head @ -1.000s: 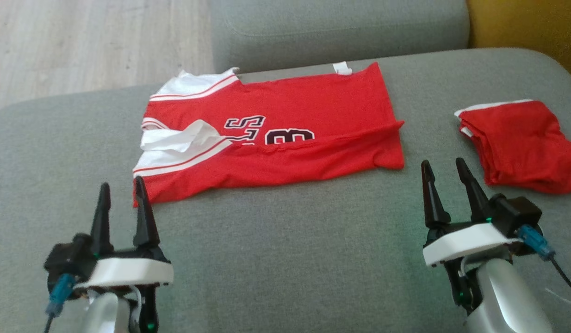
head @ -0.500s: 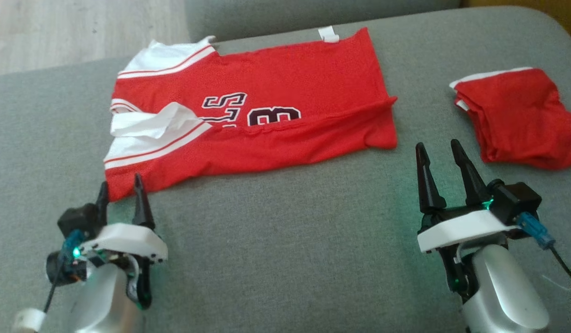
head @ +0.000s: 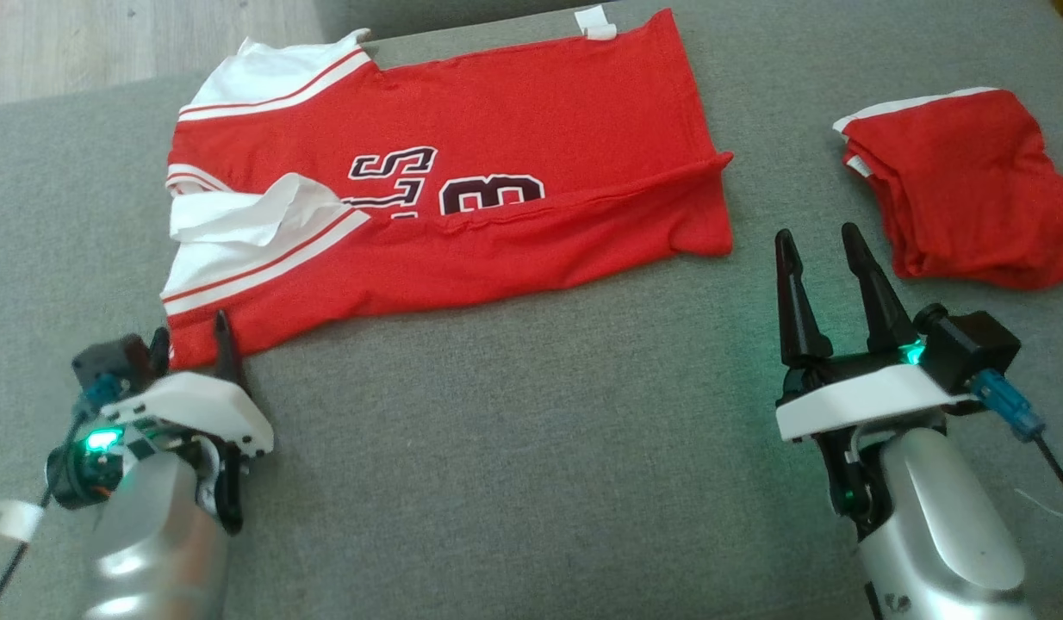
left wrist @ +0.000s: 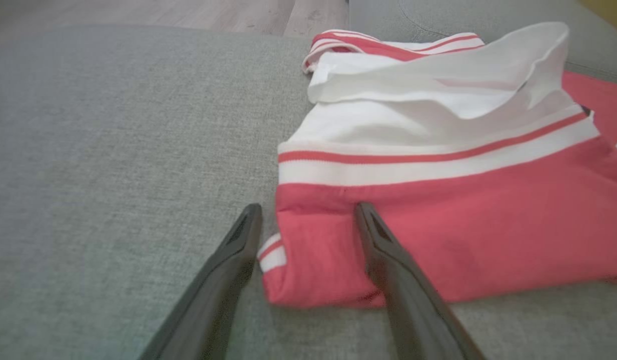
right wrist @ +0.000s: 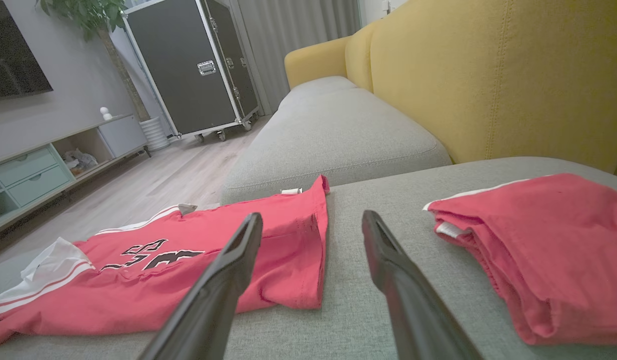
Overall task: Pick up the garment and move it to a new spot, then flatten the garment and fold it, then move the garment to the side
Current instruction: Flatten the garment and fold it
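The garment (head: 463,172) is a red jersey with white sleeve bands and dark numbers, lying flat and folded lengthwise on the grey sofa cushion (head: 514,448). My left gripper (head: 191,331) is open at the jersey's near left corner; in the left wrist view that corner of the garment (left wrist: 318,260) lies between the two fingers of the left gripper (left wrist: 306,212). My right gripper (head: 816,241) is open above bare cushion, right of the jersey's hem and left of a second red piece. In the right wrist view the garment (right wrist: 198,270) lies left of the right gripper (right wrist: 311,220).
A folded red garment (head: 962,185) with white trim rests at the right of the cushion, and it appears again as a folded red garment (right wrist: 538,240). A yellow sofa back (right wrist: 488,75) rises behind. Wooden floor (head: 109,34) lies beyond the far left edge; a black wheeled case (right wrist: 188,65) stands across the room.
The head camera has tilted down, shifting the picture up. My left gripper has dropped and reached to the jersey's near left corner. The right gripper has stayed open in much the same place.
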